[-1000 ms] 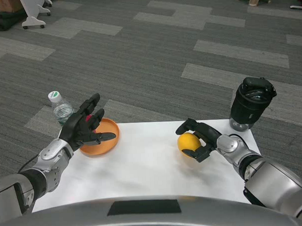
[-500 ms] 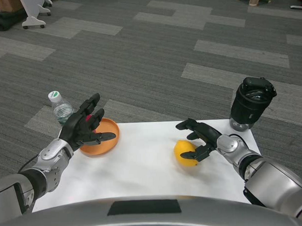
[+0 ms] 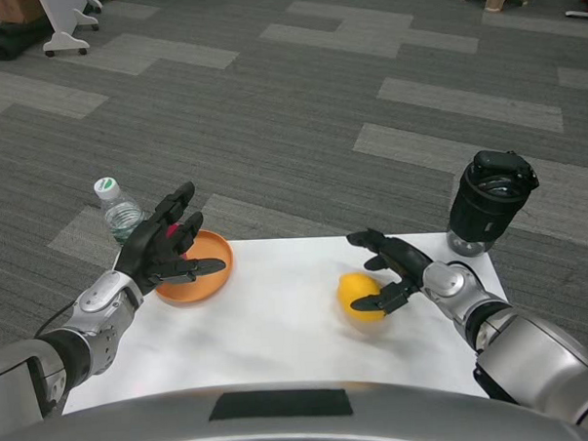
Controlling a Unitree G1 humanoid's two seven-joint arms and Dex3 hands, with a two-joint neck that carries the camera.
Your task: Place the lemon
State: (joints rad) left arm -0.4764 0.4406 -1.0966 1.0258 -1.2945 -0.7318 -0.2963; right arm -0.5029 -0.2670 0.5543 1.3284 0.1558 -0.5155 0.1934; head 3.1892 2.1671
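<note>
Opened up since a second ago: right hand now spread, only brushing the lemon resting mid-table. Left hand spread over orange bowl. Could easily roll if nudged.

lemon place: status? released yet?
Done: the lemon lies on the white table, right of centre. In hand: the right hand is open around it, fingers spread, one fingertip at its right side; contact unclear. Left: clearing that hand. The left hand hovers open by the orange bowl.
</note>
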